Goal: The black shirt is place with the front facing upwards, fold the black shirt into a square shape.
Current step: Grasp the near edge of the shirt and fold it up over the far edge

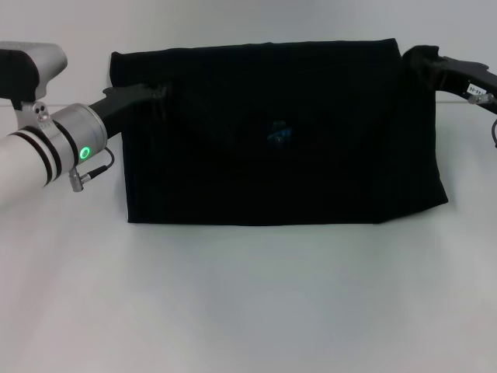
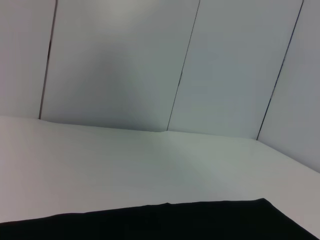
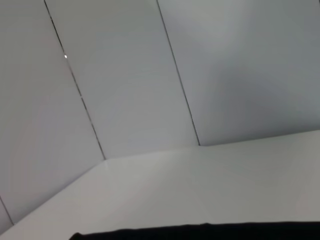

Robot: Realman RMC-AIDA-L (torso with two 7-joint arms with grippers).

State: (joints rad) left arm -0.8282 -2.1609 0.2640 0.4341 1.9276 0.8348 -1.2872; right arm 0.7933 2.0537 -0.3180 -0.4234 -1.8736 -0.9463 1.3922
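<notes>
The black shirt (image 1: 272, 132) lies on the white table (image 1: 248, 295), folded into a wide rectangle. Its small blue neck label (image 1: 278, 132) shows near the middle, and no white letters are visible. My left gripper (image 1: 149, 94) is over the shirt's upper left part, black against the black cloth. My right gripper (image 1: 422, 65) is at the shirt's upper right corner. A strip of the shirt's edge shows in the left wrist view (image 2: 175, 222) and in the right wrist view (image 3: 200, 232).
White wall panels (image 2: 175, 65) stand behind the table's far edge. My left arm's silver wrist with a green light (image 1: 84, 152) hangs over the table to the left of the shirt.
</notes>
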